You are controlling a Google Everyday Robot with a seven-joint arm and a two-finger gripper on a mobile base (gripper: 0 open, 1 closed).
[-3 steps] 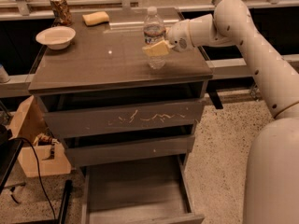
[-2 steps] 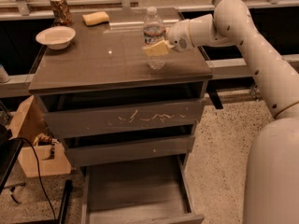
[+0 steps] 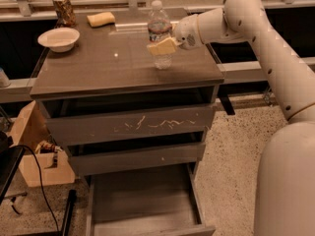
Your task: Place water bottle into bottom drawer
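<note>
Now the gripper (image 3: 160, 47) is clamped on the middle of the water bottle (image 3: 158, 21), upright on the cabinet top (image 3: 98, 68), so I judge the next move must lift it and carry it down into the open bottom drawer (image 3: 142, 200).

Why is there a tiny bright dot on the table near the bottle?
Camera view: the dot is glare, probably a lamp mirrored in the shiny table top; paler streaks shine behind the bottle, where the tool sits at its middle. The open bottom drawer lies dim.
</note>
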